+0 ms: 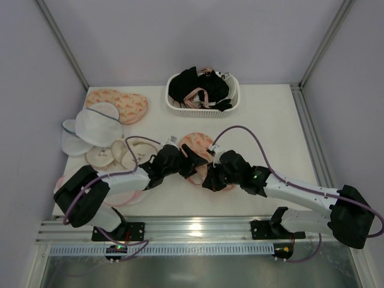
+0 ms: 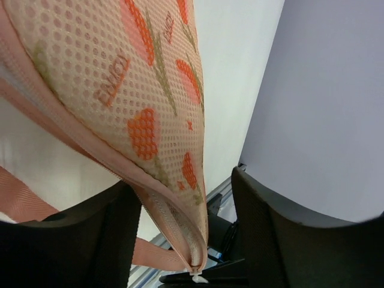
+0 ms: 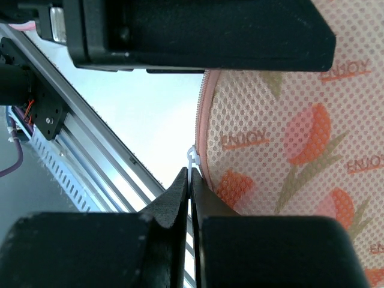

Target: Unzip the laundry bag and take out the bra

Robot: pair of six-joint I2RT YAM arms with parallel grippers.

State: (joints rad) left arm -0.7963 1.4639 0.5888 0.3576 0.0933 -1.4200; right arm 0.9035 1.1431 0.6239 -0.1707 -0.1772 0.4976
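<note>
laundry bag [image 1: 195,143] zip looks shut | right jaws pinch the zip pull [image 3: 191,157] | left jaws apart, astride bag rim | bra unseen – unzipping, removal both left

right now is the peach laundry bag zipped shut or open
Shut where visible: on the laundry bag zip teeth meet up to the white pull, pinched by the right gripper.

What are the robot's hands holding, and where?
The right gripper pinches the laundry bag by its white zip pull. The left gripper is open around the bag's rim.
</note>
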